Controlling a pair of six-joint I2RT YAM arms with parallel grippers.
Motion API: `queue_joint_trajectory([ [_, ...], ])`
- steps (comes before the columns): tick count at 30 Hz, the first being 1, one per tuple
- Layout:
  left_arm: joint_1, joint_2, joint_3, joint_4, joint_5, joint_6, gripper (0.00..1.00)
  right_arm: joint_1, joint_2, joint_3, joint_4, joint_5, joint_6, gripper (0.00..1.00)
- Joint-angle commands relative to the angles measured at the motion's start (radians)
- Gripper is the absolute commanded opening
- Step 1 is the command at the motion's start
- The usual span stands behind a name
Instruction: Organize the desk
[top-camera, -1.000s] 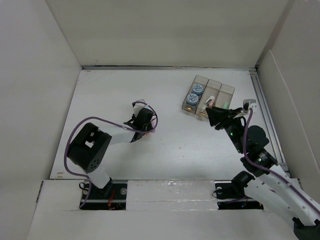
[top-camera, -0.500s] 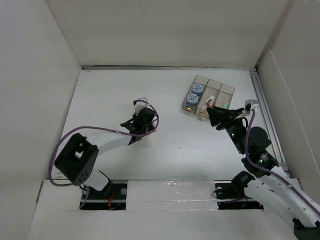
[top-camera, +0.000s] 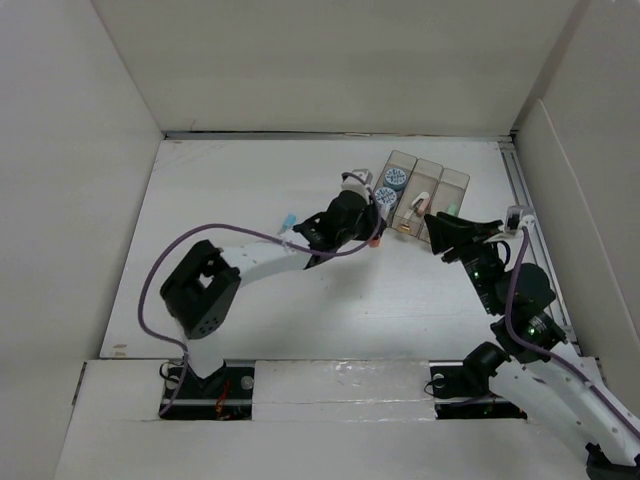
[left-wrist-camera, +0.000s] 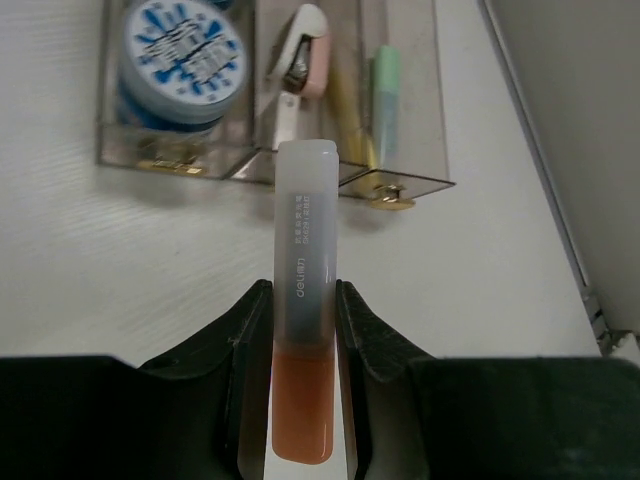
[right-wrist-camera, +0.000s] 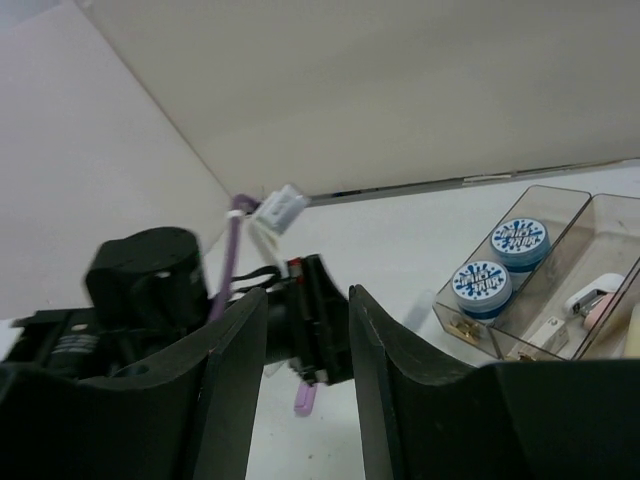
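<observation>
Two arms are reaching over the desk (top-camera: 240, 190) in the overhead view, meeting near a clear three-part bin (top-camera: 431, 162) at the far right. The left gripper (top-camera: 368, 228) is hovering just beside the bin's near left corner, and the right gripper (top-camera: 440, 228) is hanging over its near end, so the two are crowding each other. Two round blue tins (top-camera: 395, 178) are filling the bin's left compartment. A metal rail (top-camera: 515, 175) is running along the desk's right edge, to the right of the bin. White upright panels (top-camera: 340, 60) are closing in the desk, while its left half is lying bare.

Looking from the left wrist, the jaws are clamping a marker (left-wrist-camera: 303, 230) with an orange lower half. Its pale cap is pointing at the bin's middle compartment. A pink and white item, possibly a small stapler (left-wrist-camera: 300, 40), is lying there, and a green pen (left-wrist-camera: 385, 100) is sitting in the right one. The desk is lying below the jaws, apart from them.

Looking from the right wrist, the fingers (right-wrist-camera: 385, 390) are standing apart with nothing between them. The left arm (right-wrist-camera: 140, 290) is blocking the way ahead, with the tins off to the right.
</observation>
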Motion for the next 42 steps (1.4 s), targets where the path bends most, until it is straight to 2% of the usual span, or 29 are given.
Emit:
queue_joint_trajectory([
  [1, 0.001, 0.097, 0.181, 0.105, 0.203, 0.011, 0.0, -0.001, -0.04, 0.013, 0.006, 0.029, -0.006, 0.44],
  [7, -0.008, 0.433, 0.571, 0.119, 0.379, -0.037, 0.0, -0.001, -0.078, 0.013, -0.013, 0.058, -0.012, 0.44],
  [11, -0.008, 0.573, 0.753, 0.162, 0.39, -0.104, 0.0, -0.001, -0.078, 0.016, -0.016, 0.06, -0.009, 0.44],
  [22, -0.008, 0.788, 0.981, 0.227, 0.385, -0.187, 0.07, -0.001, -0.069, 0.017, -0.016, 0.048, -0.006, 0.44],
  [23, -0.008, 0.791, 0.987, 0.227, 0.382, -0.187, 0.1, -0.001, -0.069, 0.017, -0.017, 0.044, -0.006, 0.44],
  [24, -0.008, 0.794, 0.996, 0.222, 0.371, -0.179, 0.18, -0.001, -0.067, 0.016, -0.016, 0.046, -0.006, 0.44],
  [25, -0.008, 0.794, 0.996, 0.222, 0.371, -0.179, 0.18, -0.001, -0.067, 0.016, -0.016, 0.046, -0.006, 0.44],
  [26, -0.008, 0.794, 0.996, 0.218, 0.368, -0.176, 0.29, -0.001, -0.066, 0.016, -0.014, 0.044, -0.004, 0.44],
  [28, -0.008, 0.788, 0.995, 0.201, 0.356, -0.162, 0.37, -0.001, -0.063, 0.017, -0.014, 0.041, -0.006, 0.44],
  [29, -0.008, 0.786, 0.99, 0.199, 0.356, -0.161, 0.45, -0.001, -0.057, 0.016, -0.011, 0.041, -0.004, 0.44],
  [32, -0.008, 0.769, 0.973, 0.196, 0.356, -0.155, 0.58, -0.001, -0.052, 0.014, -0.008, 0.034, -0.004, 0.44],
  [35, 0.01, 0.73, 0.953, 0.165, 0.351, -0.14, 0.58, -0.001, -0.047, 0.017, -0.008, 0.035, -0.003, 0.44],
  [38, 0.039, 0.592, 0.794, 0.191, 0.325, -0.11, 0.49, -0.001, -0.058, 0.016, -0.013, 0.037, -0.004, 0.44],
  [39, 0.05, 0.547, 0.654, 0.219, 0.307, -0.101, 0.48, -0.001, -0.061, 0.014, -0.013, 0.041, -0.004, 0.44],
  [41, 0.092, 0.383, 0.506, 0.25, 0.261, -0.072, 0.48, -0.001, -0.074, 0.008, -0.006, 0.044, 0.0, 0.44],
  [42, 0.107, 0.328, 0.35, 0.272, 0.247, -0.066, 0.48, -0.001, -0.072, 0.008, -0.006, 0.041, -0.003, 0.44],
])
